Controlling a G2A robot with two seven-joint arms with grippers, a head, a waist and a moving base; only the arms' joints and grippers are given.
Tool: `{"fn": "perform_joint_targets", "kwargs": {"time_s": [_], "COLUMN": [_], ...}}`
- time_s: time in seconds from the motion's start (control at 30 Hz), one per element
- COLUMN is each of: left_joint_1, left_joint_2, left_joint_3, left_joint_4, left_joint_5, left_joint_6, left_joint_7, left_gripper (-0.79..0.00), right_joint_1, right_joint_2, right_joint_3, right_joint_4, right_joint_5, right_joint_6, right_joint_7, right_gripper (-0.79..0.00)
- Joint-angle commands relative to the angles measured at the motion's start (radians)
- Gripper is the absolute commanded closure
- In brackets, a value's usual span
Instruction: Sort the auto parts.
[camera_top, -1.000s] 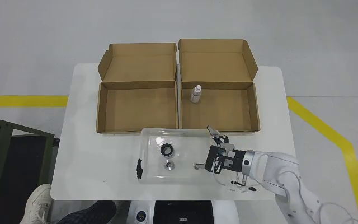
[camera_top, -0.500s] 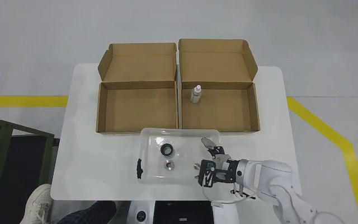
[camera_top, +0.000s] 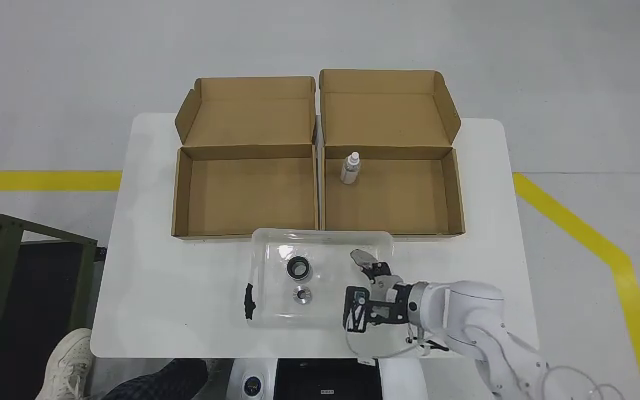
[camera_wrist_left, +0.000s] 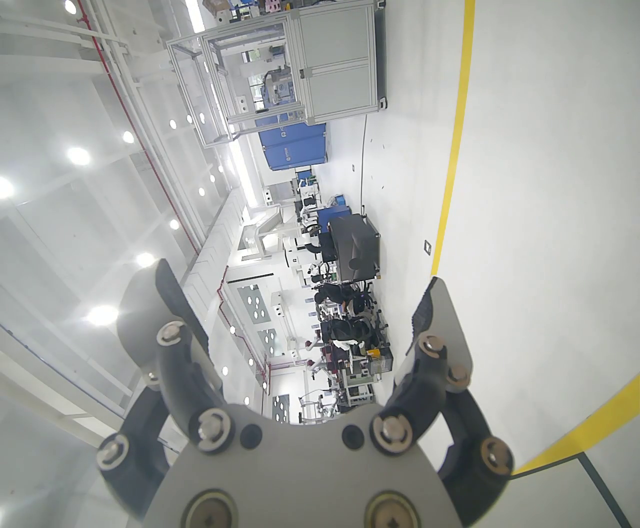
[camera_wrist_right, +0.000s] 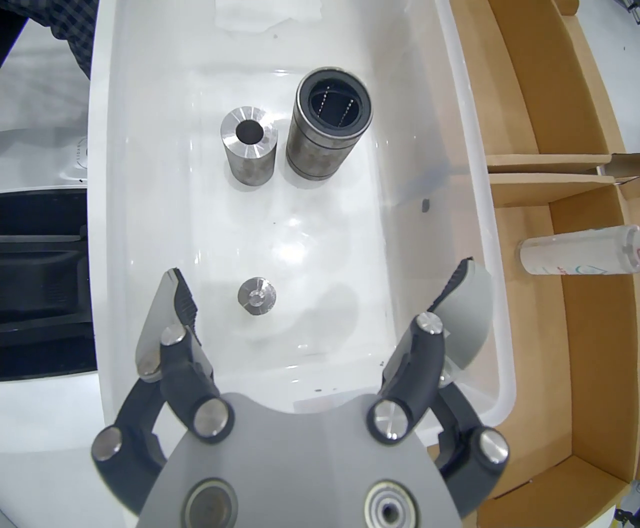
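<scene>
Steel-grey and ribbed on their inner faces, the fingers of the right gripper are spread wide and hold nothing, hanging over the near end of the clear plastic tray. Just ahead of the fingertips, inside the span between them, a small round steel stud stands on end on the tray floor. Its axis points up at the hand, so it offers no long side to line up with. It sits off centre, closer to the finger away from the boxes, while the other finger hangs over the tray wall. My reading is that the closing move turns on this offset: the hand needs to shift away from the boxes before it descends.

Farther ahead, side by side and well apart from the stud, a plain steel bushing with a centre bore and a larger black-rimmed linear bearing also stand upright. Beyond the tray wall, a brown cardboard box holds a white bottle standing upright.

The left gripper is also spread and empty, pointing out into the hall, so the right arm is clearly nearer.
</scene>
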Motion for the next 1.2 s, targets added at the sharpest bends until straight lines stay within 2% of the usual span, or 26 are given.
{"fn": "perform_joint_targets", "kwargs": {"time_s": [0.0,0.5,0.8,0.97,1.07,1.17], "left_joint_1": [0.0,0.0,0.0,0.0,0.0,0.0], "left_joint_2": [0.0,0.0,0.0,0.0,0.0,0.0], "left_joint_3": [0.0,0.0,0.0,0.0,0.0,0.0], "left_joint_4": [0.0,0.0,0.0,0.0,0.0,0.0], "left_joint_5": [0.0,0.0,0.0,0.0,0.0,0.0], "left_joint_6": [0.0,0.0,0.0,0.0,0.0,0.0], "left_joint_7": [0.0,0.0,0.0,0.0,0.0,0.0], "left_gripper": [-0.785,-0.785,-0.785,-0.785,-0.785,-0.785], "right_joint_1": [0.006,0.056,0.08,0.086,0.089,0.094], "right_joint_2": [0.0,-0.003,-0.005,-0.005,-0.005,-0.005], "right_joint_3": [-0.005,-0.072,-0.112,-0.129,-0.137,-0.144], "right_joint_4": [0.003,0.038,0.054,0.06,0.064,0.069], "right_joint_5": [0.003,0.009,0.001,-0.005,-0.004,-0.001], "right_joint_6": [0.0,-0.001,0.002,0.002,-0.001,-0.002], "right_joint_7": [0.016,0.123,0.167,0.185,0.194,0.2], "right_gripper": [-0.711,-0.563,-0.391,-0.382,-0.348,-0.256]}}
